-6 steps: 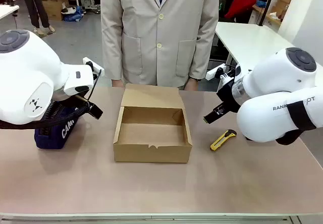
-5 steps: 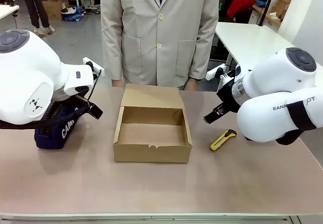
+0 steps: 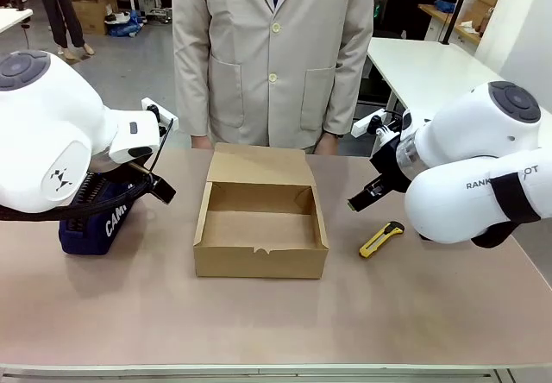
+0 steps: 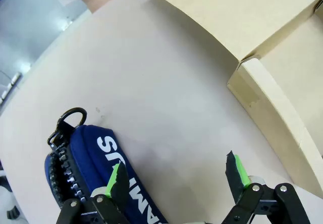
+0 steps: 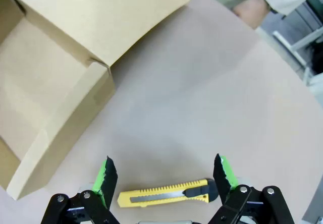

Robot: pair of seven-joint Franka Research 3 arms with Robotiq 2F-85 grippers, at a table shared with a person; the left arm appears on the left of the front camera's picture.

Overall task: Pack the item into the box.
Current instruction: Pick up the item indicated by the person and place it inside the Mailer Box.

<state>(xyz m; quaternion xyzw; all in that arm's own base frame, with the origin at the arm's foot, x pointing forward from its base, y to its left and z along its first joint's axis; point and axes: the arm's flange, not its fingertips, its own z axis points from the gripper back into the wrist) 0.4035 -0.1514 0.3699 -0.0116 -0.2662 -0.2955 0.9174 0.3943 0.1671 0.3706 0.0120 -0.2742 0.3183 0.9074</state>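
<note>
Robotics lab: white robot arms (image 3: 52,133), worktables (image 3: 423,72).

The box (image 3: 259,228) in the middle of the frame is plain brown cardboard, a paler tan inside. At the left edge, the pouch (image 3: 95,223) is navy blue with bold white lettering and has a black zip and ring. Right of the box, the utility knife (image 3: 381,238) is bright yellow with a black slider. The table (image 3: 259,331) is a flat pinkish beige. The left arm (image 3: 43,133) and right arm (image 3: 470,172) are white with grey caps, and the right one carries dark lettering and a black band. The left gripper (image 4: 176,167) and right gripper (image 5: 165,166) are black with vivid green pads (image 5: 225,167). At top centre, the person's coat (image 3: 272,55) is light beige with pale buttons.
</note>
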